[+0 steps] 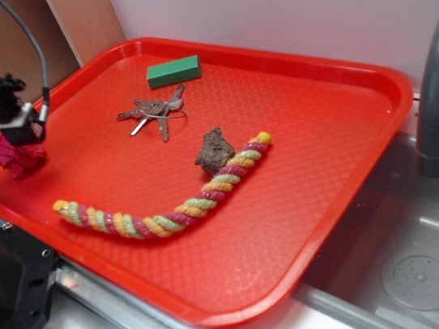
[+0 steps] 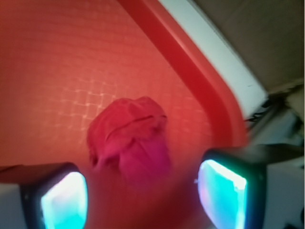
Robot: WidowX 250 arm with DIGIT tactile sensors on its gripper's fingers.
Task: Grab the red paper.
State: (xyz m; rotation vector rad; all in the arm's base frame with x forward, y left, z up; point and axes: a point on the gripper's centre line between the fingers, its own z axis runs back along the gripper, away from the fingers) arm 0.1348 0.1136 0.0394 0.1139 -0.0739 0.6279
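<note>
The two black, glowing-faced fingers [image 2: 64,200] stand wide apart, the small dark-red wad of wrinkly paper [image 2: 131,140] lying between them, not clamped. The wad is a creased, fist-like ball near the left corner of the large bright-red plastic tray [image 1: 329,190], whose floor bears a fine diamond grid. Further in lie a metal key bunch [image 1: 155,110], a green rectangular block [image 1: 173,72], a rough brown rock-like lump [image 1: 213,150] and a curved, twisted red-yellow-green rope [image 1: 168,208].
</note>
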